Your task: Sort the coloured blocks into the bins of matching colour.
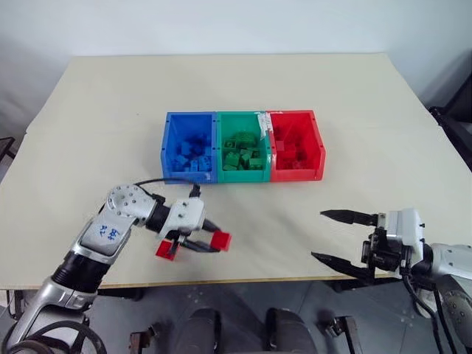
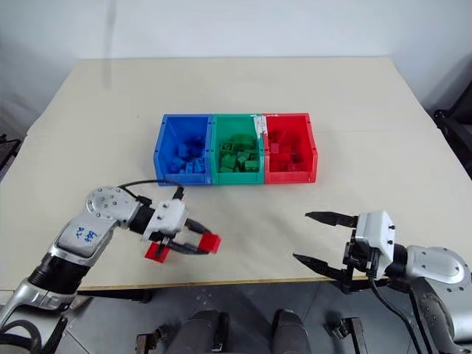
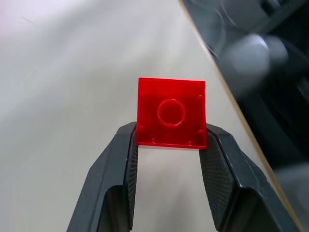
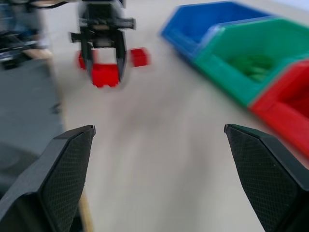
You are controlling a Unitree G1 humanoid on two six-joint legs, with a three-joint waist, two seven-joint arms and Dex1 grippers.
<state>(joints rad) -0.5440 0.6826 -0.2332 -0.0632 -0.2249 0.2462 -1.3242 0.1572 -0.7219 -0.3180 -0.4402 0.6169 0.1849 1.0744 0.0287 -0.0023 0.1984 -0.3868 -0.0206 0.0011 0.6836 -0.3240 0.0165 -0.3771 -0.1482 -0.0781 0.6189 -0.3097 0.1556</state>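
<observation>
Here the left gripper point(image 1: 214, 243) is clenched on a red block point(image 3: 171, 113), near the front edge of the desk point(image 1: 354, 110) and toward its left half. The left wrist view shows the block pinched between the two black fingers point(image 3: 118, 164) at their tips, its hollow underside with a round ring facing the camera and most of it standing out past the fingertips. From the head views the gripper points to the right, and whether the held block touches the desktop cannot be told.

Close to this gripper lie other red blocks: one point(image 1: 167, 250) sits just under the wrist, nearer the front edge, and the right wrist view shows one more point(image 4: 139, 57) just beyond the fingers.

The right gripper point(image 1: 332, 237) hangs over the front edge at the right side, its fingers spread wide with nothing between them, well apart from the blocks.

Three joined bins stand in a row near the desk's middle: a blue bin point(image 1: 167, 144) on the left, a green bin point(image 1: 240, 118) in the centre, a red bin point(image 1: 318, 147) on the right. Each holds blocks of its own colour.
</observation>
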